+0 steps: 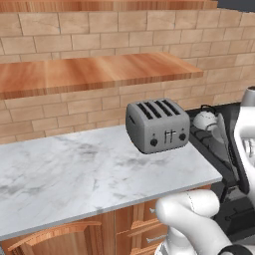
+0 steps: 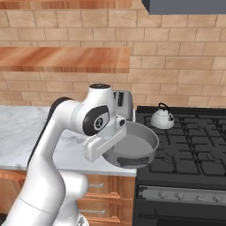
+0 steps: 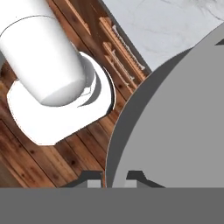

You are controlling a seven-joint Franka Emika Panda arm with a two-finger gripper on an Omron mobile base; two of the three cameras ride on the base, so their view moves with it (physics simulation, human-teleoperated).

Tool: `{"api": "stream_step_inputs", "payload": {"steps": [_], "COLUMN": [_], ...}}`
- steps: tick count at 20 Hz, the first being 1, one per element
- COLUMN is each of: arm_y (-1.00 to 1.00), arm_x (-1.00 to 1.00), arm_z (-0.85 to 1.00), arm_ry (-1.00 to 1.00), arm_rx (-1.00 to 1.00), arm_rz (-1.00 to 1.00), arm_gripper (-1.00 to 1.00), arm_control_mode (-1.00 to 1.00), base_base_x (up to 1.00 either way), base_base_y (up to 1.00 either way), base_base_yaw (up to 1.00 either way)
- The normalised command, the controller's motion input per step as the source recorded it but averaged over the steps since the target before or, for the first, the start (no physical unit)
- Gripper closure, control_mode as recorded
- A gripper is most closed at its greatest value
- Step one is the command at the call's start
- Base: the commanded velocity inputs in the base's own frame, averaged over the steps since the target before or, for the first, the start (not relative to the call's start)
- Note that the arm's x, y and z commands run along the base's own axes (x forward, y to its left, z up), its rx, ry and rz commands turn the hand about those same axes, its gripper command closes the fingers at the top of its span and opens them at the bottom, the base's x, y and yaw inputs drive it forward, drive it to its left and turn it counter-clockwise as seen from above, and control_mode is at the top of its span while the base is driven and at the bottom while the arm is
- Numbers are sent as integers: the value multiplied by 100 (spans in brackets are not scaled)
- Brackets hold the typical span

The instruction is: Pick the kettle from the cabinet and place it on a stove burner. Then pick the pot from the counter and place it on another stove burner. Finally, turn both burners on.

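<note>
Grey metal fills the grip: the gripper (image 3: 114, 177) is pinched tight on the rim of the pot (image 2: 132, 151), one fingertip on each side of the thin wall. Held clear of every surface, the pot hangs at the left edge of the stove (image 2: 185, 145), over the seam where the marble counter (image 1: 74, 169) ends, tilted and empty. On the stove's rear left burner (image 2: 170, 128) sits the kettle (image 2: 162, 117), upright. Left of the stove, on the counter by the brick wall, stands the toaster (image 1: 157, 124), with the wooden cabinet (image 1: 89, 72) slab above it
</note>
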Motion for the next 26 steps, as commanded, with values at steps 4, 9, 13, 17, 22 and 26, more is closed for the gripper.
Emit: {"api": "stream_step_inputs", "payload": {"steps": [4, 9, 13, 17, 22, 26], "arm_y": [-40, -34, -32, -31, -24, -23], "arm_x": [16, 25, 30, 28, 31, 34], "arm_z": [-1, -1, -3, -6, -16, -21], "arm_ry": [0, 0, 0, 0, 0, 0], "arm_rx": [0, 0, 0, 0, 0, 0], "arm_rz": [-5, -5, -3, -2, -1, 0], "arm_gripper": [100, 100, 100, 100, 100, 100], "arm_control_mode": [-100, -100, -100, -100, -100, -100], "base_base_x": [0, 0, 0, 0, 0, 0], "base_base_y": [0, 0, 0, 0, 0, 0], "base_base_yaw": [0, 0, 0, 0, 0, 0]}}
